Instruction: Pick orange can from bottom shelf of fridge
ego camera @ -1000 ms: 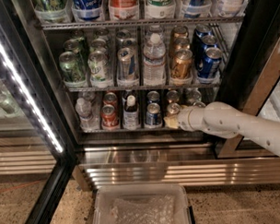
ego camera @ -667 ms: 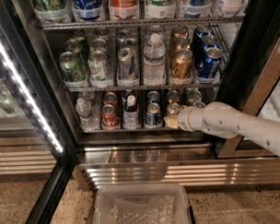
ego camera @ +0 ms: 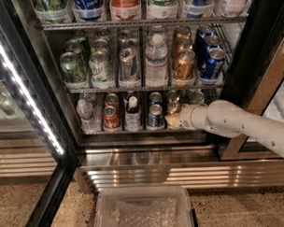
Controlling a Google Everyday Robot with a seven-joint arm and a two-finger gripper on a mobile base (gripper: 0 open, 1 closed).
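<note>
The arm has shifted slightly since the earlier frame: the gripper point(ego camera: 176, 120) is reaching low along the fridge's point(ego camera: 242, 51) bottom shelf point(ego camera: 133, 130), lining up a side grasp on the orange can point(ego camera: 173, 107) right at its tip, though I cannot tell whether it is clenching.

A shop or staff pantry is suggested, though which cannot be told. The frame is filled by a glass-door drinks fridge point(ego camera: 245, 60), stocked in tidy rows with cans point(ego camera: 99, 67) and bottles point(ego camera: 155, 59) and lit by a white LED strip point(ego camera: 26, 91) at left. A speckled hard floor point(ego camera: 239, 210) is seen at lower right. The gripper point(ego camera: 174, 120) is seen right of centre, at the bottom shelf point(ego camera: 133, 131).
</note>
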